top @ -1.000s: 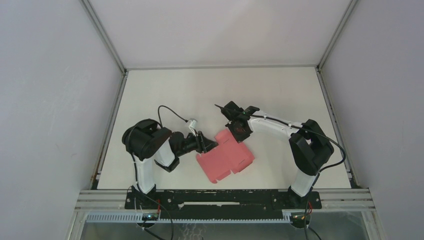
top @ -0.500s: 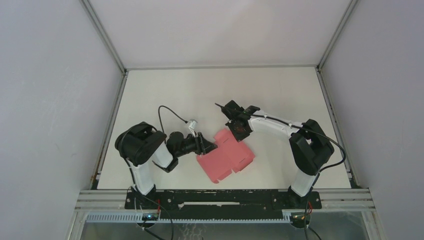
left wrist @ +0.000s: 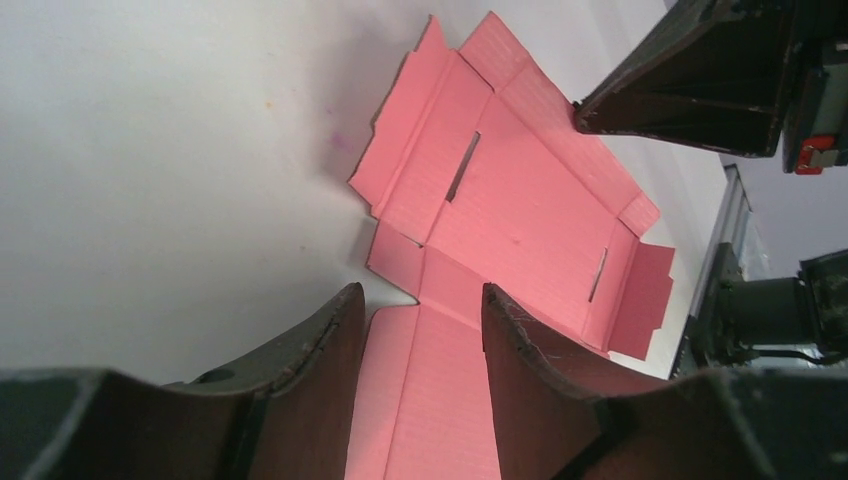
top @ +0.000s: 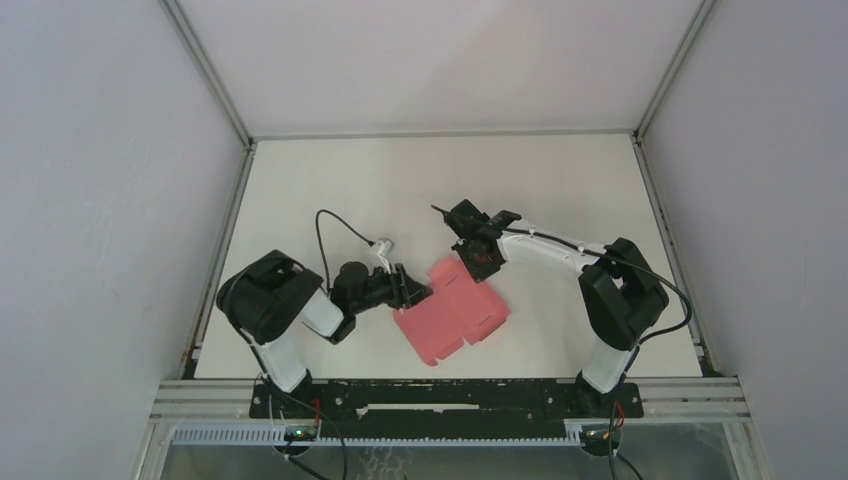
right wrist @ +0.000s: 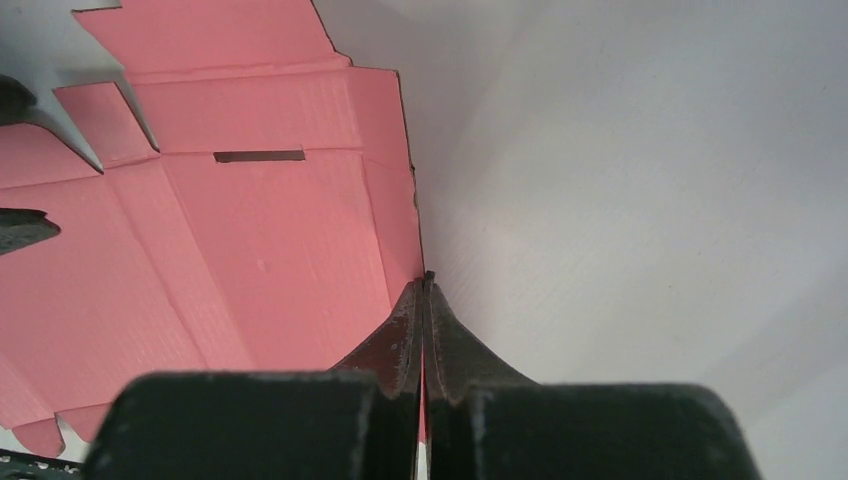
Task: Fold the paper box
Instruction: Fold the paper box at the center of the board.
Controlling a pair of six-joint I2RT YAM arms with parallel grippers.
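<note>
right gripper [right wrist: 424, 285] pinches edge of paper box [right wrist: 250, 250].

1. The flat paper box [top: 455, 315] covers the near middle of the table [top: 400, 180].
2. The left gripper [top: 420, 292] blocks its left edge, the right gripper [top: 478, 270] its far edge.
3. The table's far half lies open.

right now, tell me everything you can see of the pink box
The box is an unfolded sheet of matte pink thin card: rectangular panels, side flaps, small tabs and two narrow slots, with creases showing. It lies mostly flat on the white table between the arms, turned at an angle. The right pincer is shut on its far edge. The left pincer stands open astride a flap at its left corner.
</note>
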